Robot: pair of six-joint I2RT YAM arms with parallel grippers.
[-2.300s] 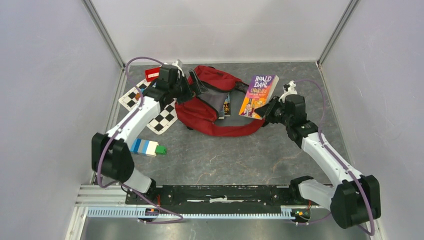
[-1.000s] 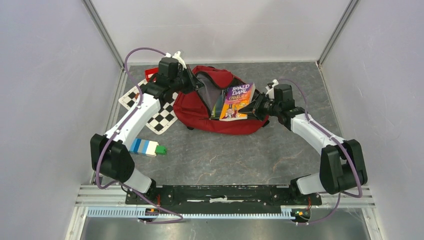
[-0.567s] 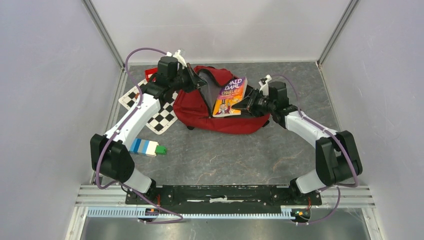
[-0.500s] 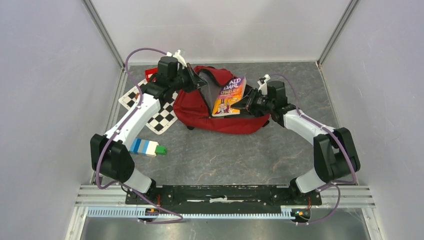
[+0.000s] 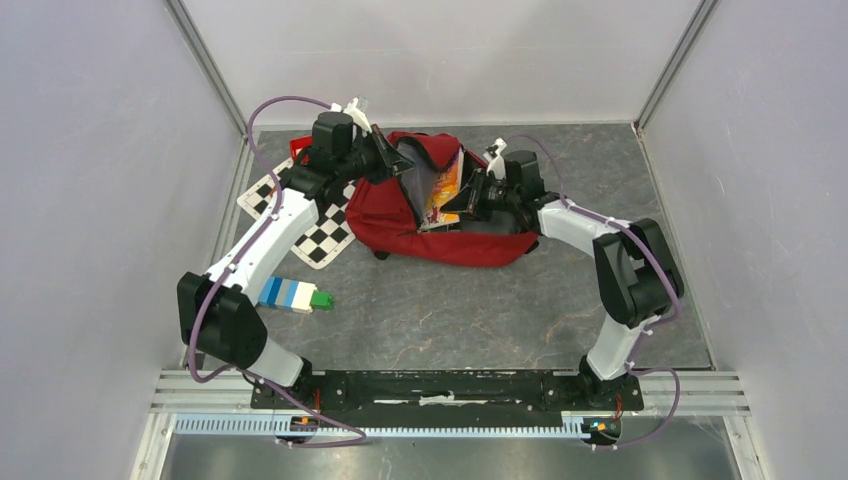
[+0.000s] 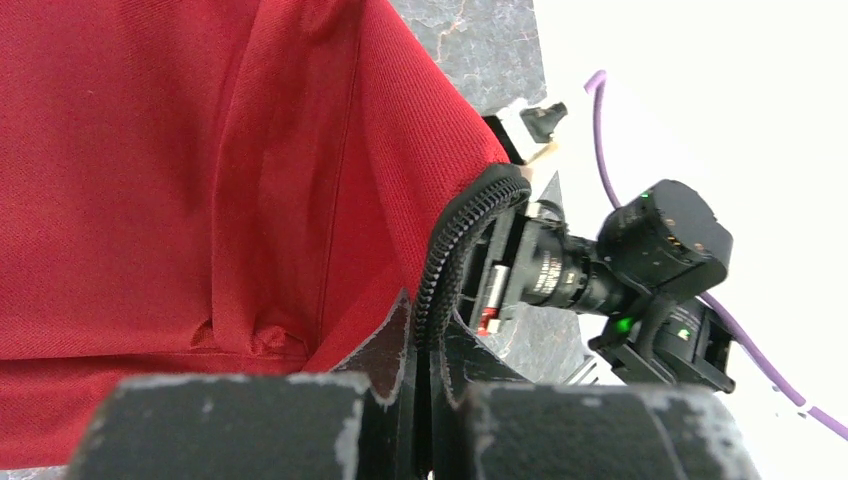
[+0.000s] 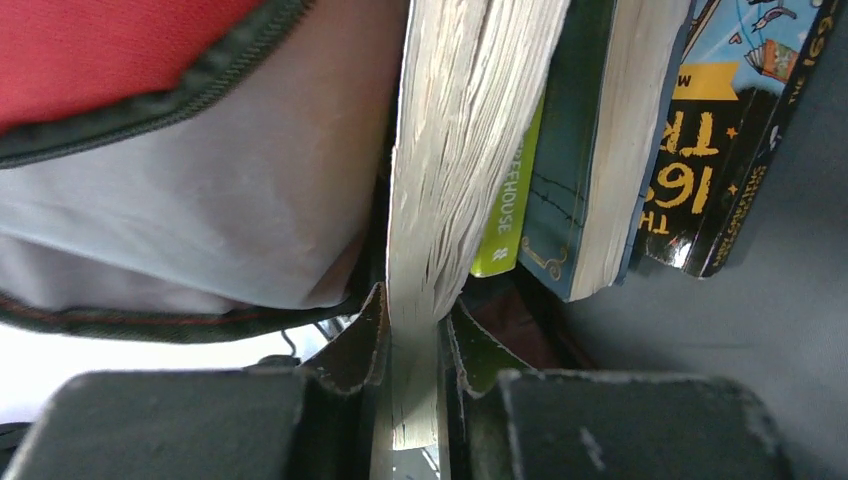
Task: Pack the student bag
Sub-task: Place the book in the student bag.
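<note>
The student bag (image 5: 440, 238), a dark-red backpack with grey lining, lies at the back middle of the table with its mouth held open. My left gripper (image 5: 388, 160) is shut on the bag's black zipper edge (image 6: 455, 250), lifting it. My right gripper (image 5: 462, 200) is shut on a paperback book (image 5: 444, 188) with an orange cover, standing on edge inside the bag's opening. In the right wrist view the book's page edges (image 7: 450, 150) run between my fingers, beside the grey lining (image 7: 230, 210). Other books (image 7: 600, 150) stand in the bag next to it.
A checkerboard sheet (image 5: 322, 232) lies left of the bag under my left arm. A small red box (image 5: 298, 148) shows behind that arm. A blue, white and green block row (image 5: 295, 295) lies at the left. Grey walls close in the table on three sides.
My right gripper has carried the book leftward from beside the bag into its open mouth, turning it on edge. My left gripper has taken hold of the zipper edge.
</note>
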